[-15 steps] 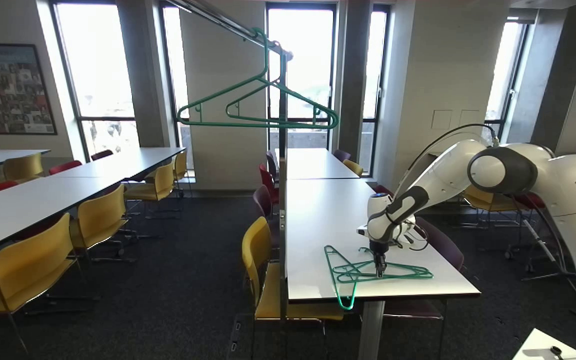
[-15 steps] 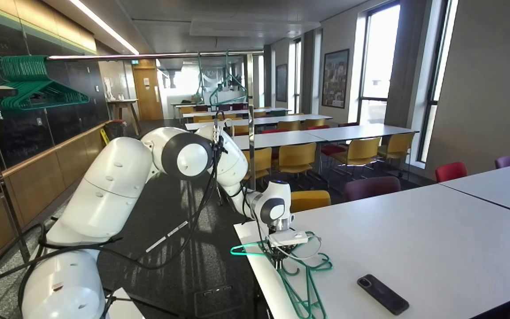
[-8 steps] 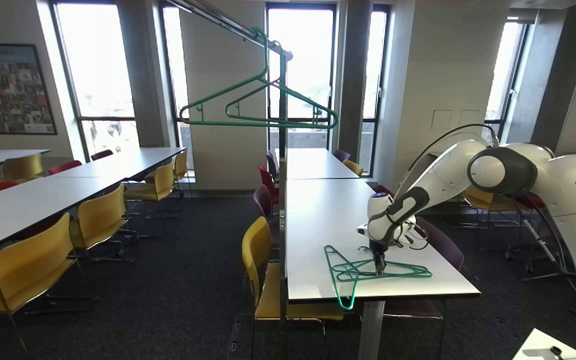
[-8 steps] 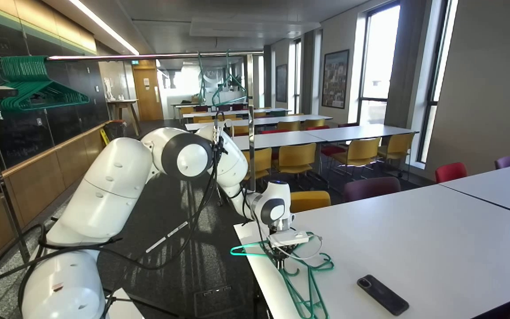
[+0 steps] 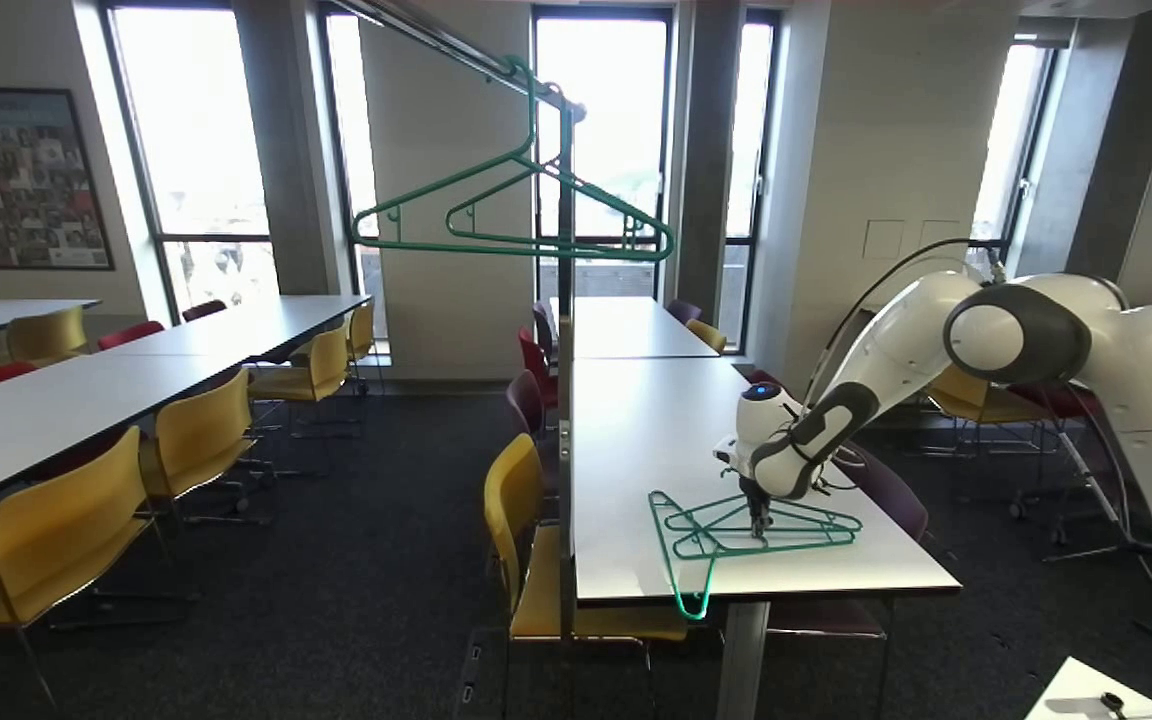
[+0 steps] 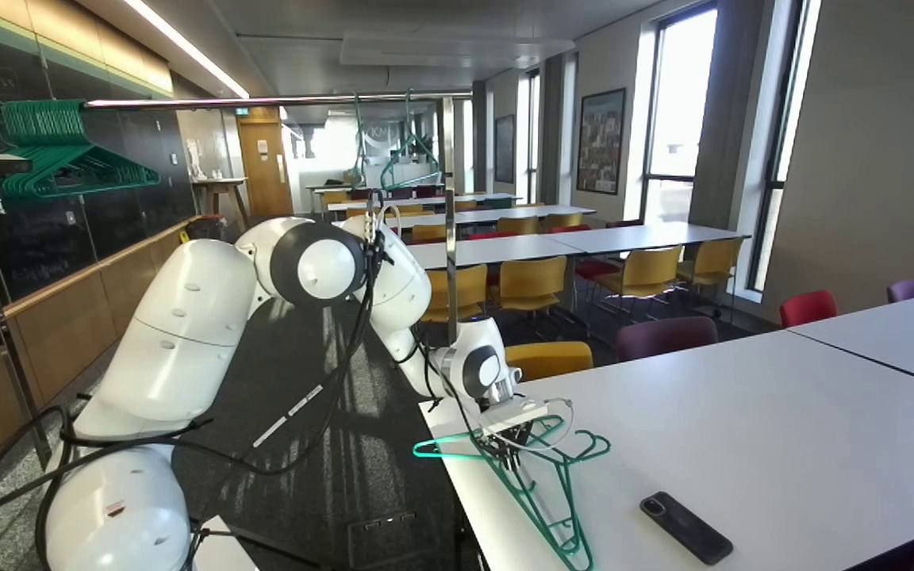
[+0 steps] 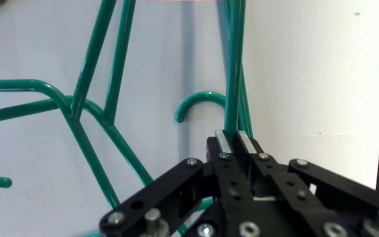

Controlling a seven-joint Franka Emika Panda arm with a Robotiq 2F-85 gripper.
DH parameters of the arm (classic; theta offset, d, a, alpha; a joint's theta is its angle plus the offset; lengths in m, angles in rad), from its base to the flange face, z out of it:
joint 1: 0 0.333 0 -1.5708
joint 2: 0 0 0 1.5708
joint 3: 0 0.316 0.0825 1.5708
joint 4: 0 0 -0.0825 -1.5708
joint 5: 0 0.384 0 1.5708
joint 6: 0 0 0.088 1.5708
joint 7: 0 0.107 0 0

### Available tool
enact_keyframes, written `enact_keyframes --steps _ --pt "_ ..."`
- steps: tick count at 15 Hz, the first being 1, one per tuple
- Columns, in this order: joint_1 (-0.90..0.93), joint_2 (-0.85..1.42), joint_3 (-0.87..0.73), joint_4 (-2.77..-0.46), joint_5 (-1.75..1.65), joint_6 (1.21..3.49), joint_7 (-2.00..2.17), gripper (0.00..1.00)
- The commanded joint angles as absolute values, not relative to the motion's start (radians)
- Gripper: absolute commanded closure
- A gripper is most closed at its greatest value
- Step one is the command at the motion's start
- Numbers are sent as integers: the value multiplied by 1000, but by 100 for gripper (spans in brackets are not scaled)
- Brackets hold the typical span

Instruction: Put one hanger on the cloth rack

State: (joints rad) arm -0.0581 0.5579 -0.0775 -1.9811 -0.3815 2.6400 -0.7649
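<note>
My gripper [image 7: 232, 140] is shut on the long bar of a green hanger [image 7: 235, 72], seen in the wrist view. The gripper also shows in both exterior views [image 5: 759, 530] [image 6: 511, 461], low over the table's end. Other green hangers lie under and beside the held one; their bars overlap, so which part belongs to which is hard to tell. One loose hanger [image 5: 693, 595] juts over the table edge. The cloth rack has a horizontal rail [image 5: 436, 35] [image 6: 266, 101] and a vertical post [image 5: 565, 400] [image 6: 450, 262]. Two hangers [image 5: 446, 183] hang near its end.
The white table [image 5: 656, 440] [image 6: 663, 412] bears a dark phone [image 6: 687, 527]. A yellow chair [image 5: 508, 510] stands beside the rack post. Many more green hangers [image 6: 68, 155] hang bunched on the rail's far-left part. Cables [image 6: 346, 373] hang along the arm.
My gripper has risen slightly and tilted, with the arm drawn back a little. The gripped hanger has shifted with it, and the bars on the table show farther apart.
</note>
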Motion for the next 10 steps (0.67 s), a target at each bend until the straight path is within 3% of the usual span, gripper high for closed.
enact_keyframes --steps 1,10 --pt "-29 483 -102 -2054 -468 2651 -694 98" --pt "-118 520 -4 -1970 -314 2479 -799 98"
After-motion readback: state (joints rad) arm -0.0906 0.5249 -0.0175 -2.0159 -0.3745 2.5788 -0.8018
